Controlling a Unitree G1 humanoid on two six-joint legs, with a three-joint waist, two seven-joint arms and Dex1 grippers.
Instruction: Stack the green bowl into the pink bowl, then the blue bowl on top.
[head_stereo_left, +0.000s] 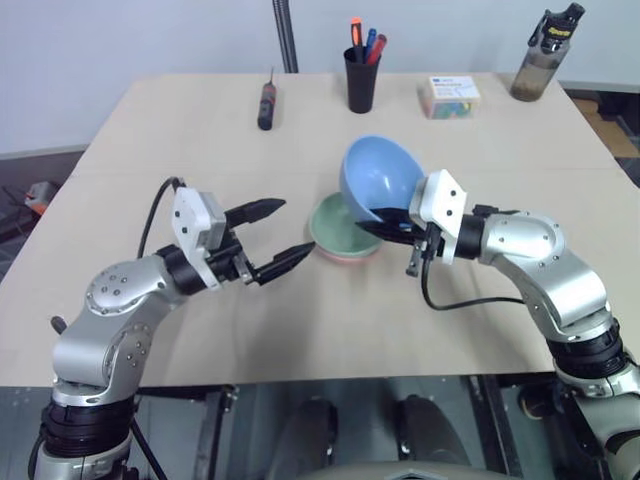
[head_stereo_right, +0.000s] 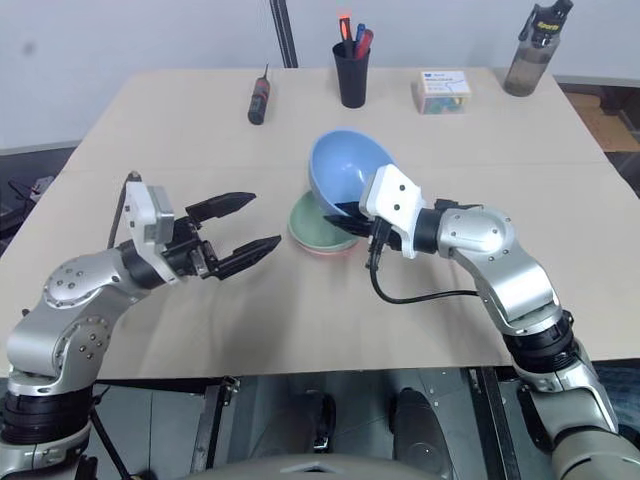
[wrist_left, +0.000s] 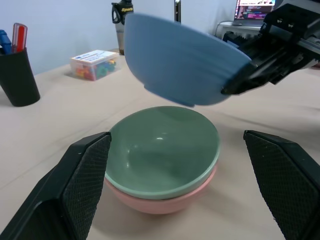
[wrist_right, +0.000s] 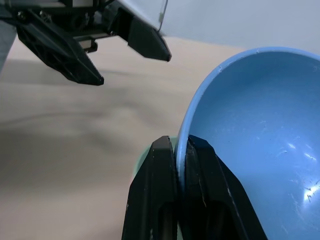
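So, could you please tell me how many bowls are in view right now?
3. The green bowl sits nested in the pink bowl on the table; the blue bowl is held tilted above them by the right gripper.

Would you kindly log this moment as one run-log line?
green bowl nested in pink bowl | right gripper shut on blue bowl rim, tilted above stack | left gripper open beside stack

The word 'Sports' can be read on the bottle (head_stereo_left: 545, 50) cap, a printed label is seen on the small box (head_stereo_left: 450, 96) lid, which is illegible.
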